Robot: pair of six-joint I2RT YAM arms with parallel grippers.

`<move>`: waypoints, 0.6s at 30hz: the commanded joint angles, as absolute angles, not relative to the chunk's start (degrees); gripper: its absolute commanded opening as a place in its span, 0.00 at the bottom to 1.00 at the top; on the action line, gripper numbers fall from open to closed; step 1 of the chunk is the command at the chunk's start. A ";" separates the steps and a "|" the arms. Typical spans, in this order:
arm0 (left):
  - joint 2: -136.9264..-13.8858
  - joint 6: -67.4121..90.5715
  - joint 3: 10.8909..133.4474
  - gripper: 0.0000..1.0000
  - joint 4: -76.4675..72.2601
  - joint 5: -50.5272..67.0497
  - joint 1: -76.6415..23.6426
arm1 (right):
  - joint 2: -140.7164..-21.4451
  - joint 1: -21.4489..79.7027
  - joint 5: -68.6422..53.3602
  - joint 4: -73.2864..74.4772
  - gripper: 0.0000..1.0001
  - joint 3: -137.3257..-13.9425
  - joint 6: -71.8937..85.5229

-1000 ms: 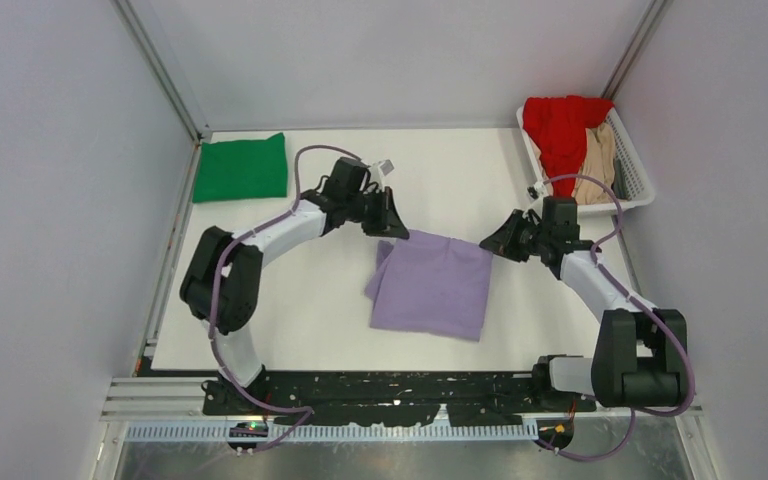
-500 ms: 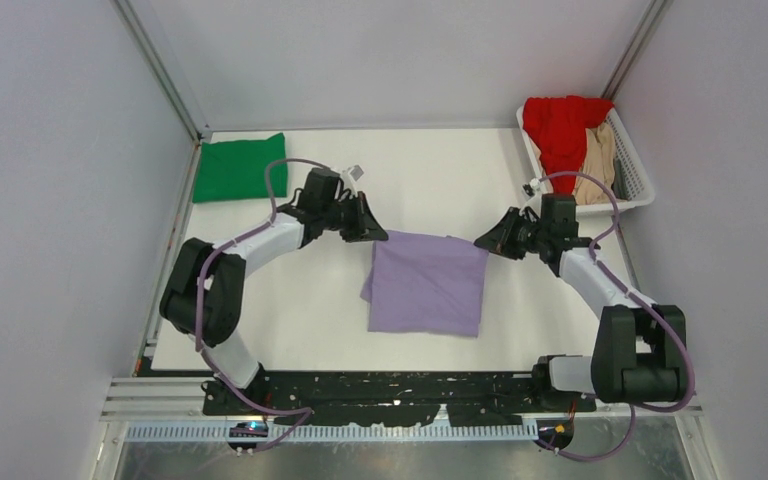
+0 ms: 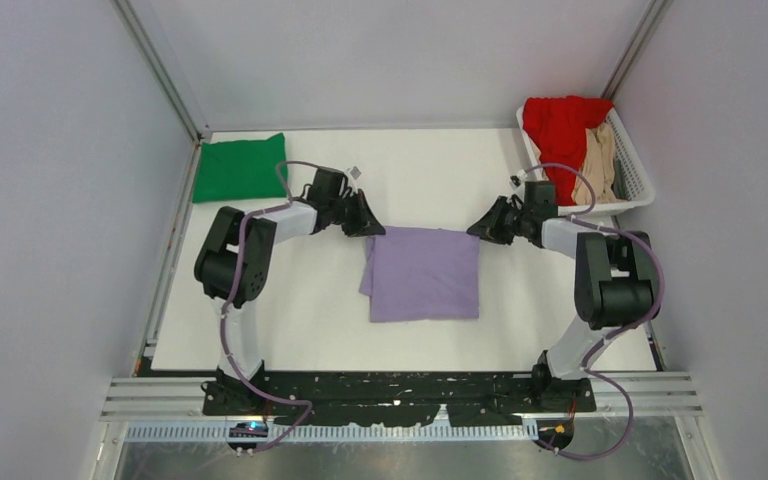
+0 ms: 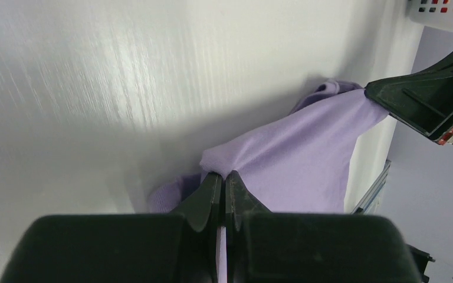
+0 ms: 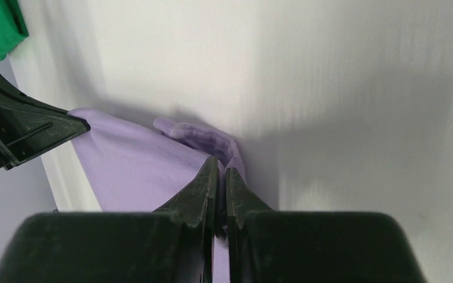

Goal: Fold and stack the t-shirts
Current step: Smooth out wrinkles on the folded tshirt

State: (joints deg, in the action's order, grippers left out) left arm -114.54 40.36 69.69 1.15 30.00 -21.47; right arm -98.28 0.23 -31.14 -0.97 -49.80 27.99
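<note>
A lavender t-shirt [image 3: 421, 274] lies partly folded in the middle of the table, its far edge stretched between both grippers. My left gripper [image 3: 375, 230] is shut on its far left corner [image 4: 224, 168], and my right gripper [image 3: 475, 233] is shut on its far right corner [image 5: 227, 156]. The cloth [image 4: 295, 159] hangs taut between them and a sleeve end [image 5: 191, 132] pokes out beside the right fingers. A folded green t-shirt [image 3: 241, 168] lies at the far left. Red [image 3: 560, 125] and tan [image 3: 596, 160] t-shirts sit in the basket.
A white slatted basket [image 3: 640, 190] stands at the far right corner of the table. The white table top [image 3: 430, 170] is edged by grey walls and metal posts on three sides. Both arm bases sit at the near edge.
Both grippers have carried the lavender shirt's far edge away from the arm bases and a little left, pulling it straight; the shirt has slid along and now lies squarer.
</note>
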 commanded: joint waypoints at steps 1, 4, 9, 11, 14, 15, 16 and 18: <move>-116.62 40.41 74.20 0.00 1.23 29.33 -20.39 | -102.81 0.00 -28.37 -6.04 0.11 -54.51 28.16; -115.81 39.85 75.04 0.00 1.63 31.13 -20.39 | -102.57 0.00 -29.54 -5.96 0.11 -56.27 28.63; -108.15 38.44 71.76 0.00 0.89 31.92 -20.48 | -96.26 2.69 -28.34 -1.96 0.09 -56.71 26.33; -103.85 38.37 68.41 0.00 0.37 32.53 -20.48 | -93.20 3.59 -28.53 -0.71 0.08 -55.76 25.75; -97.31 39.03 62.11 0.00 -2.59 32.53 -20.49 | -89.00 4.95 -28.61 2.05 0.08 -54.43 25.14; -94.46 39.75 59.89 0.00 -4.06 32.40 -20.48 | -87.05 5.33 -28.59 2.91 0.08 -53.93 25.10; -92.49 40.11 57.69 0.00 -4.92 32.22 -20.48 | -86.15 5.52 -28.68 3.26 0.08 -53.81 24.95; -89.26 41.01 54.05 0.00 -6.32 31.80 -20.48 | -84.01 5.95 -29.11 4.10 0.07 -53.64 24.88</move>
State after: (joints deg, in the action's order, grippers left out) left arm -96.38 40.14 59.68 -0.75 31.38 -20.93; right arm -89.43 5.30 -29.17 2.55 -54.11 26.50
